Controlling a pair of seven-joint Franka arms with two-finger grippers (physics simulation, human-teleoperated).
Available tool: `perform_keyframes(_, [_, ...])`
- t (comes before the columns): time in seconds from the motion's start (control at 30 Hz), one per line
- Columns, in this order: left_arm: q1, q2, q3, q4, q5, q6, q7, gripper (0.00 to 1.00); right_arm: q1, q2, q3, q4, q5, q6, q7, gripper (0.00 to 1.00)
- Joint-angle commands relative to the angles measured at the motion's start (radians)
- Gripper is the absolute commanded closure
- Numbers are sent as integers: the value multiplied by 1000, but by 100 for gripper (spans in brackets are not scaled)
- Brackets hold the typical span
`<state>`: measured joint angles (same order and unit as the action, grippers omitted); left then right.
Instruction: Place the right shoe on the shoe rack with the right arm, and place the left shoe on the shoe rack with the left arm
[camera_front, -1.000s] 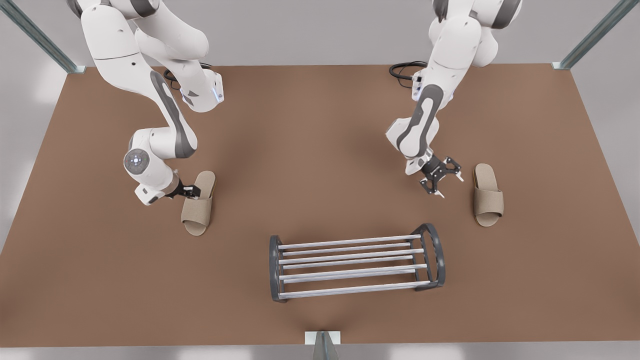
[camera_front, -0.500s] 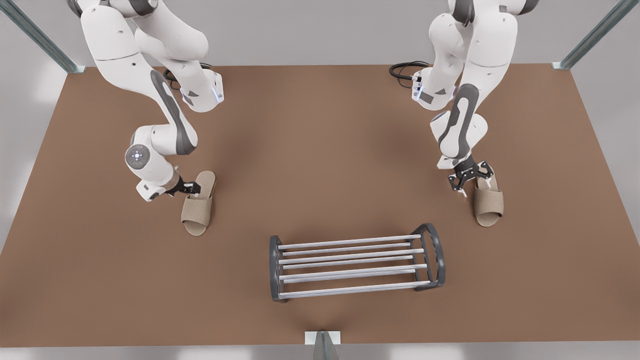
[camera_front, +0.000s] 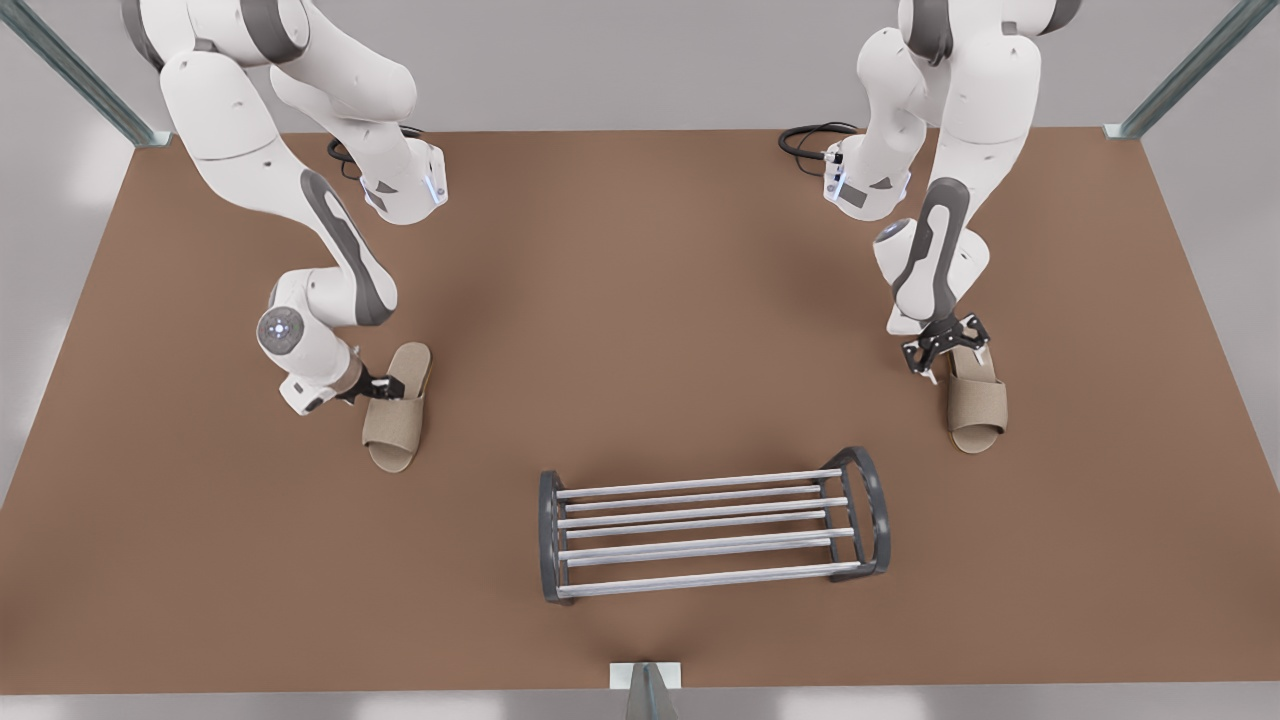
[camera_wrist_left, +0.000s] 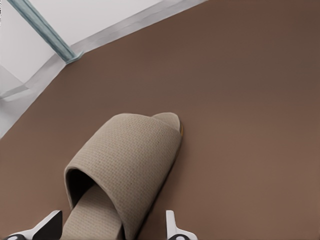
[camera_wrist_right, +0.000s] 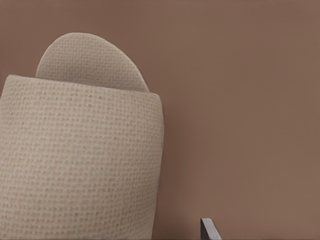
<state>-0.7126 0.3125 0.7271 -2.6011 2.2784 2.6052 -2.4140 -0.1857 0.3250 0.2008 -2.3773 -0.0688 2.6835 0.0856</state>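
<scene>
We see a wide brown table (camera_front: 640, 300) with two white arms reaching in from its far edge.

The shoe rack (camera_front: 700, 580), a low frame of silver horizontal bars between two dark grey rounded end frames, stands close to the middle of the near edge. It carries nothing.

The right shoe (camera_front: 395, 425), a beige woven open-toe slipper, lies flat on the table toward the front view's left edge. It is well apart from the rack, with its toe pointing at the near edge. The right gripper (camera_front: 390, 385) sits low against the heel-side half of this slipper, at the side facing the left edge. In the right wrist view the woven strap (camera_wrist_right: 80, 165) looms close. One pale fingertip (camera_wrist_right: 210, 230) shows just beside the slipper, apart from its edge. We cannot tell whether this gripper is spread or clamped.

The left shoe (camera_front: 977, 405), a matching beige slipper, lies flat toward the front view's right edge, toe also toward the near edge and well apart from the rack. The left gripper (camera_front: 950, 358) hangs over its heel end. In the left wrist view we see the left gripper (camera_wrist_left: 110, 227) with its fingers (camera_wrist_left: 47, 225) spread wide, one on each side of the slipper (camera_wrist_left: 125, 170), grasping nothing.

A coiled black cable (camera_front: 810, 140) lies at the far edge behind the left arm.
</scene>
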Motion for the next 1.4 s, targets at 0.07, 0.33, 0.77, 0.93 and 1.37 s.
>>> perform_keyframes(0.07, [19, 2, 0, 38, -4, 13, -366, 0, 2, 11, 0, 12, 0, 36, -23, 0])
perform_keyframes(0.33, [18, 68, -18, 88, -4, 7, -435, 0, 0, 12, 0, 24, 1, 36, -29, 34])
perform_keyframes(0.77, [33, 131, -46, 121, -2, 21, -432, 0, -1, 19, 0, 32, 1, 30, -53, 79])
perform_keyframes(0.93, [71, 145, -90, 144, 1, 19, -432, 0, 3, 3, 2, 47, 0, 16, -63, 79])
perform_keyframes(1.37, [153, 161, -170, 211, 10, 19, -427, 19, 90, -98, 220, 885, 7, -743, 108, 79])
